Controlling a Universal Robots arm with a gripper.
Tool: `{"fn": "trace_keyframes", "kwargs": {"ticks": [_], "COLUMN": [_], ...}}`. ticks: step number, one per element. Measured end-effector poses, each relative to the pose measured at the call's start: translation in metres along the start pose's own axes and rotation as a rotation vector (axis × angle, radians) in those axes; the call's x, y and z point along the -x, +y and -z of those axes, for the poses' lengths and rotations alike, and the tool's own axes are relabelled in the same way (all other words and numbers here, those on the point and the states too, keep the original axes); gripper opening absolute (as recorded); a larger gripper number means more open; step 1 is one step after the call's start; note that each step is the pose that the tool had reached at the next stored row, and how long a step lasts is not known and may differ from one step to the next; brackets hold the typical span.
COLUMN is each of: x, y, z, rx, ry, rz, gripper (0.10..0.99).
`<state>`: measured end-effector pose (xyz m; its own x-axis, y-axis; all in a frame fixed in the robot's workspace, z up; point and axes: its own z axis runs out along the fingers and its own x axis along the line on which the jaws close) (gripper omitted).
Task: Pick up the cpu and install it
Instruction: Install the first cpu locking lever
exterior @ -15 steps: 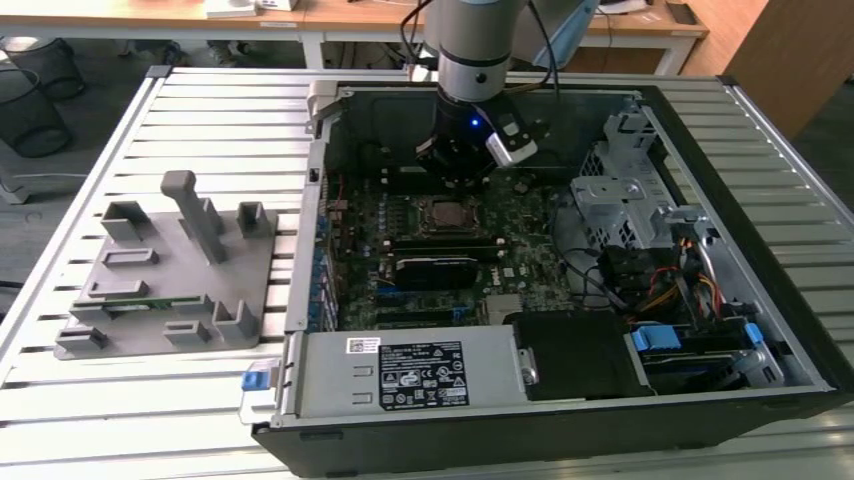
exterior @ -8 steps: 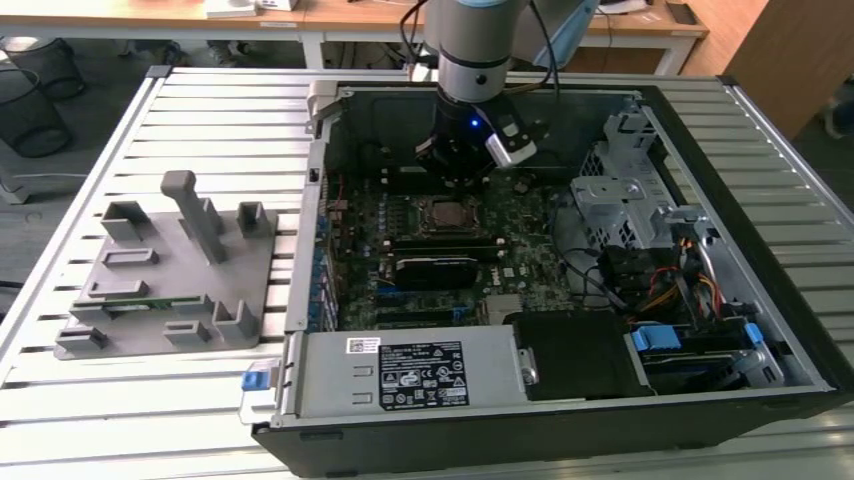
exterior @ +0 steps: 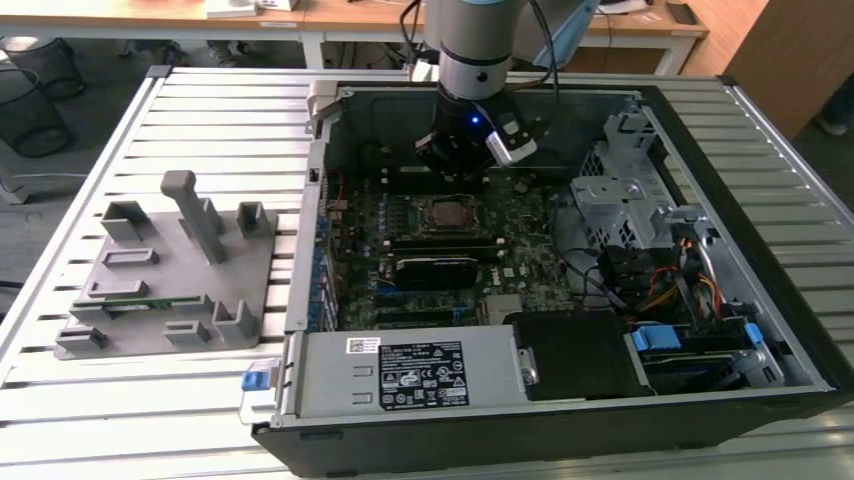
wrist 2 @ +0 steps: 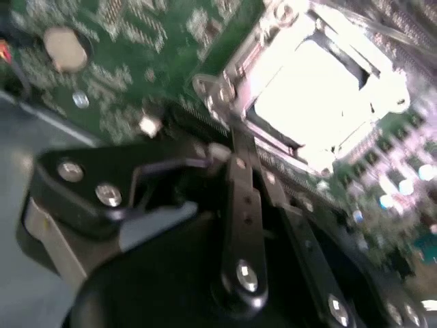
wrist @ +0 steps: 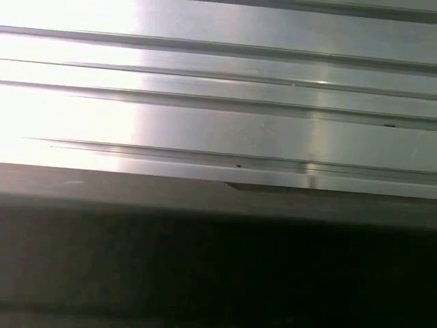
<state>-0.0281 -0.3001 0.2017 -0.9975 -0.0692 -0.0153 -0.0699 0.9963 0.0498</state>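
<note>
The cpu is a small silver-grey square lying flat in the socket frame in the middle of the green motherboard, inside the open computer case. In the second wrist view the cpu glares bright white within its metal socket frame. My gripper hangs from the arm just behind the socket, slightly above the board and apart from the chip. In the second wrist view, the gripper's black linkage reaches toward the socket's near edge, with nothing seen in its hold.
A grey plastic fixture tray stands on the slatted metal table at the exterior view's left. A black block sits just in front of the socket. A power supply, a drive cage and cables crowd the case.
</note>
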Motion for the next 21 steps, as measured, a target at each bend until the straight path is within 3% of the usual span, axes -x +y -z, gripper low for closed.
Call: {"fn": "trace_keyframes", "kwargs": {"ticks": [10, 21], "x": [-0.0001, -0.0001], "y": [-0.0020, -0.0043], "z": [0.0024, 0.0024], "rx": [-0.009, -0.009], "ry": [0.0009, 0.0008], "rz": [0.000, 0.000], "gripper": [0.106, 0.106]}}
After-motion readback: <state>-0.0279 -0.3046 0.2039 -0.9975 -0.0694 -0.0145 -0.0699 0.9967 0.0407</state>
